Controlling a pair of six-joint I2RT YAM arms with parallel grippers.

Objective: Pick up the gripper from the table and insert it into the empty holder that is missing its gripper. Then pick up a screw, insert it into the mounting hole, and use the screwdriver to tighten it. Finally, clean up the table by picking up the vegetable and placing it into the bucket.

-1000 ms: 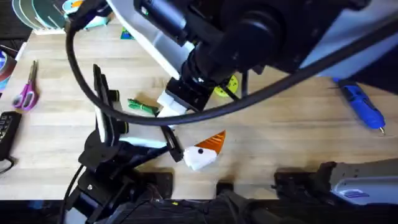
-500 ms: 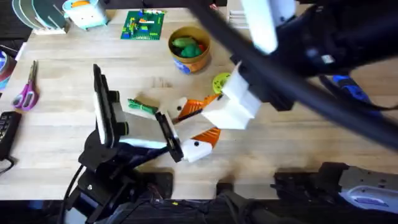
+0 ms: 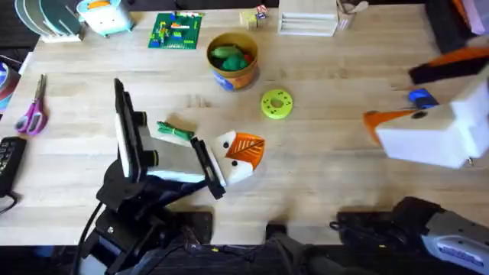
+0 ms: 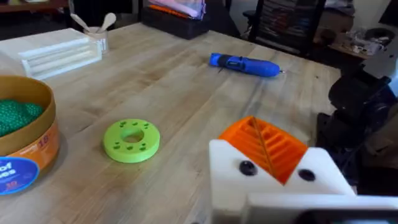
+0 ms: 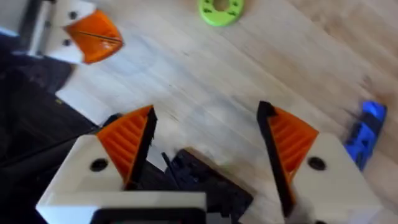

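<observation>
Overhead: right claw spread wide beside screwdriver.

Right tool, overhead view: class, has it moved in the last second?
Yes. The right tool has swung from over the table's middle, left of the yellow-green disc, to the table's right side, by the screwdriver.

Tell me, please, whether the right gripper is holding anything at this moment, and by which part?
Nothing is held. The right gripper is open, its orange pads wide apart with only bare table between them, above the table near the screwdriver.

pink-handled scissors, green brick plate, yellow-green disc
</observation>
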